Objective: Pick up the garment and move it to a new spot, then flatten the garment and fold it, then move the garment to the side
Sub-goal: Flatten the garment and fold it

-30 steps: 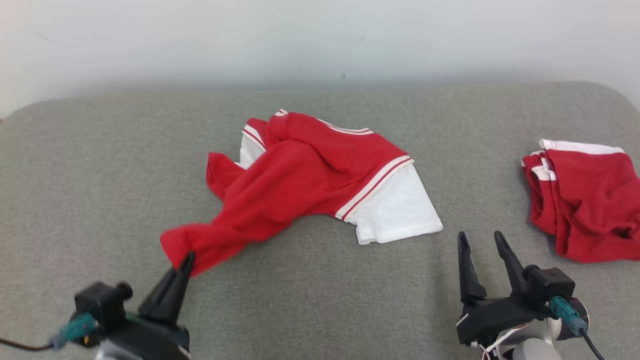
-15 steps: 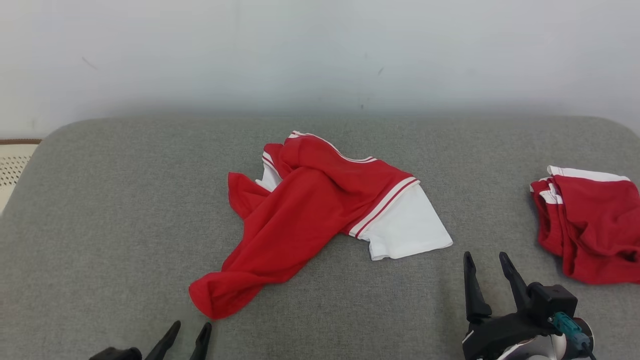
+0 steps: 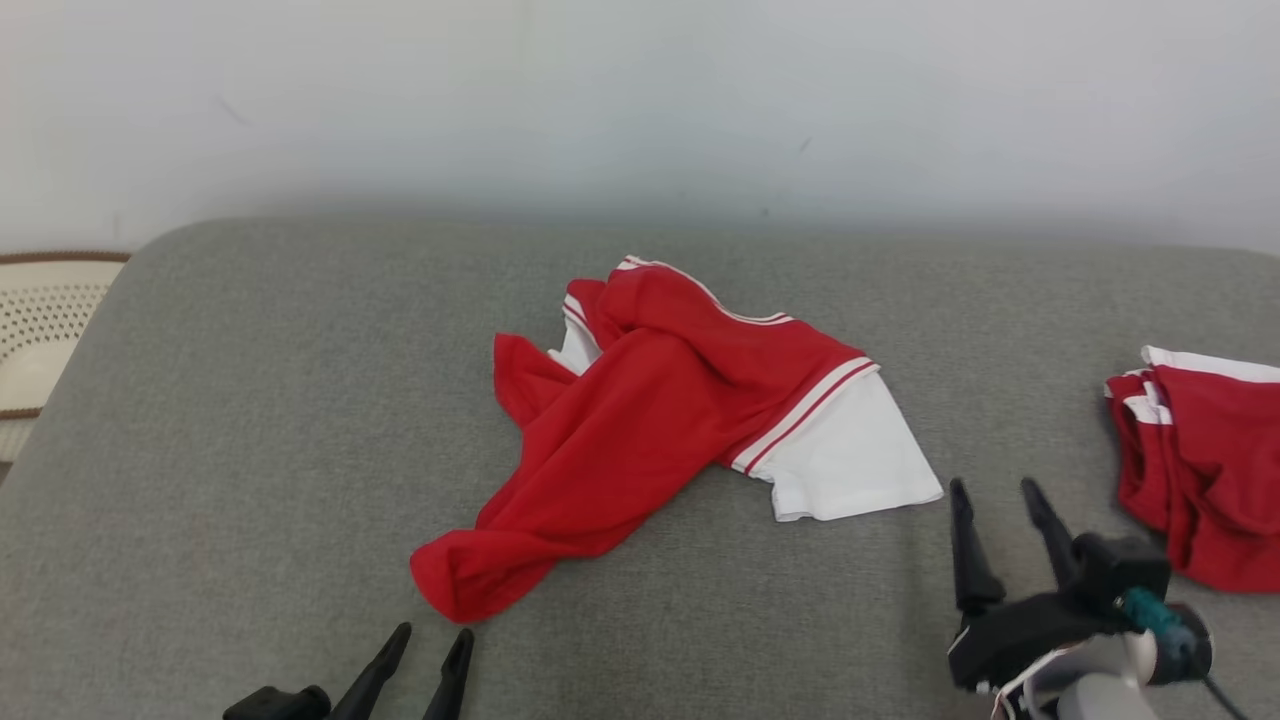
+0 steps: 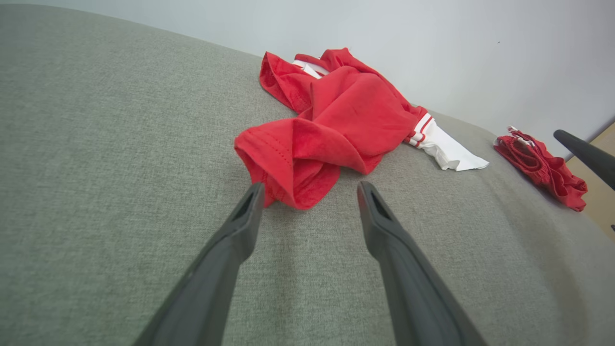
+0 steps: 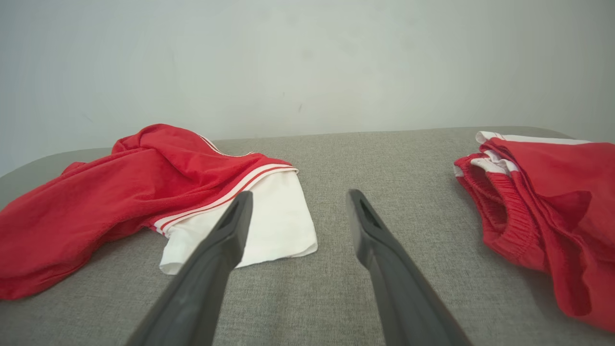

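Left claw [image 3: 434, 631] has dropped the garment [image 3: 640, 420], now splayed low (right claw [image 3: 993, 484] splayed).

Soft matt knit cloth of red-and-white shirt [image 3: 650, 420]; coarse woven matt fabric of grey cushion [image 3: 250, 420]; smooth dull dark plastic of left gripper [image 4: 311, 187]; smooth matt wall [image 3: 640, 100].

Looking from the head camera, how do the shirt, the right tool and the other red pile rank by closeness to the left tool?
1. The shirt, just ahead of the left tool.
2. The right tool, across at lower right.
3. The other red pile, at the far right edge.
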Available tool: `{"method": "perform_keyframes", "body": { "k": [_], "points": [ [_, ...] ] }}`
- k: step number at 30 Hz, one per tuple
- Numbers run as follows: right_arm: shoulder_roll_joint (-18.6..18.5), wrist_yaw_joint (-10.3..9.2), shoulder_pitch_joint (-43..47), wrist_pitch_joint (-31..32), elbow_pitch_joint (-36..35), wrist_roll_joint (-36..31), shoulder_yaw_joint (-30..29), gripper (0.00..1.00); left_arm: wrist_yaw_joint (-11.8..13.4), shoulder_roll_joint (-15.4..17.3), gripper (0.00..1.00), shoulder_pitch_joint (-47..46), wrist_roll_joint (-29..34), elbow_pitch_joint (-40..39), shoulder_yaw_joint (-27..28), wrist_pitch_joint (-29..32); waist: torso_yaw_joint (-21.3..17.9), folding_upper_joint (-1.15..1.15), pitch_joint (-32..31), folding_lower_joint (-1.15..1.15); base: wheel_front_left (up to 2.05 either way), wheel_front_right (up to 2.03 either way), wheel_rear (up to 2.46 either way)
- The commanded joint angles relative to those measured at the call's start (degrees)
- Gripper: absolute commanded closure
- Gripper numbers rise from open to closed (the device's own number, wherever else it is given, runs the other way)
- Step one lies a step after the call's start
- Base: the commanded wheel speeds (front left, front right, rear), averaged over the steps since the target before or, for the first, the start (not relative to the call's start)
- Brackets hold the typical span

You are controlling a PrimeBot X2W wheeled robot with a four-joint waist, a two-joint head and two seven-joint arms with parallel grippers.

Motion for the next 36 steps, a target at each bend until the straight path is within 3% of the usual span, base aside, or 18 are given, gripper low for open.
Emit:
{"method": "perform_keyframes", "body": {
  "k": [1, 22, 35, 36],
  "points": [
    [-0.5, -0.06, -1.3, 0.0, 0.7, 0.0, -0.2, 0.0, 0.0, -0.2, 0.0, -0.1, 0.9, -0.3, 0.1, 0.0, 1.7, 0.0, 1.6, 0.0, 0.0, 0.0, 0.0],
    [-10.1, -0.06, -26.5, 0.4, 25.6, 1.7, -4.3, 0.0, 0.0, -2.8, 0.0, -5.6, 3.5, -5.8, -3.2, 0.0, 14.4, 0.0, 14.7, 0.0, 0.0, 0.0, 0.0],
    [-13.3, -0.05, -34.4, 2.0, 39.1, 0.6, -4.5, 0.0, 0.0, -4.4, 0.0, -6.5, 4.2, -7.1, -2.8, 0.0, 17.8, 0.0, 18.6, 0.0, 0.0, 0.0, 0.0],
    [-13.0, -0.06, -34.5, 2.0, 39.8, 0.3, -4.7, 0.05, 0.0, -4.4, 0.0, -6.6, 4.3, -7.1, -2.6, 0.0, 17.7, 0.0, 18.6, 0.0, 0.0, 0.0, 0.0]
  ]
}}
